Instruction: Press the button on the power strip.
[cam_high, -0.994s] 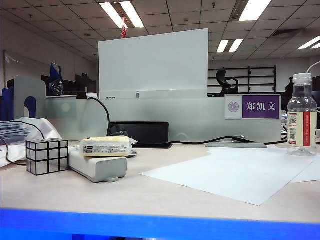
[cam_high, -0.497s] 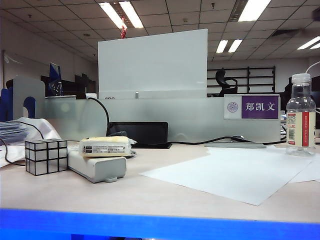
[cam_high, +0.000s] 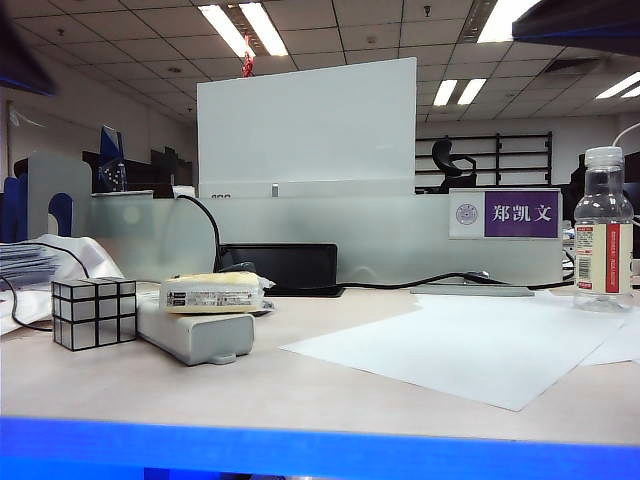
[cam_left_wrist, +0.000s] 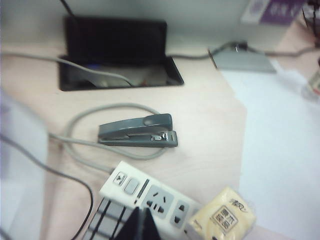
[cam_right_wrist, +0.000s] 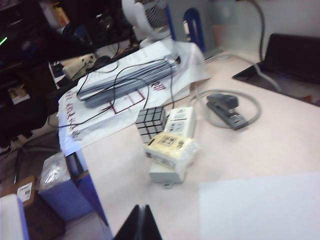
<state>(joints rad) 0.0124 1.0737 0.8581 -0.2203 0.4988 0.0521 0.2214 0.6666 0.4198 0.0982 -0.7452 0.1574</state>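
The power strip (cam_high: 195, 335) lies at the left of the table, pale grey-white, with a yellowish packet (cam_high: 213, 292) resting on it. In the left wrist view its button (cam_left_wrist: 131, 186) sits at the cord end of the power strip (cam_left_wrist: 155, 197), beside the sockets. My left gripper (cam_left_wrist: 142, 222) hangs above the strip, shut and holding nothing. My right gripper (cam_right_wrist: 140, 220) is shut and empty, high over the table's front edge, well away from the power strip (cam_right_wrist: 176, 131). In the exterior view only dark arm parts show at the top corners.
A mirrored cube (cam_high: 95, 312) stands against the strip's left side. A grey stapler (cam_left_wrist: 140, 131) lies behind it inside a cable loop. A white paper sheet (cam_high: 470, 345) covers the right of the table, with a water bottle (cam_high: 603, 245) at the far right.
Dark arm parts have come into the top left and top right corners of the exterior view. Nothing on the table has moved.
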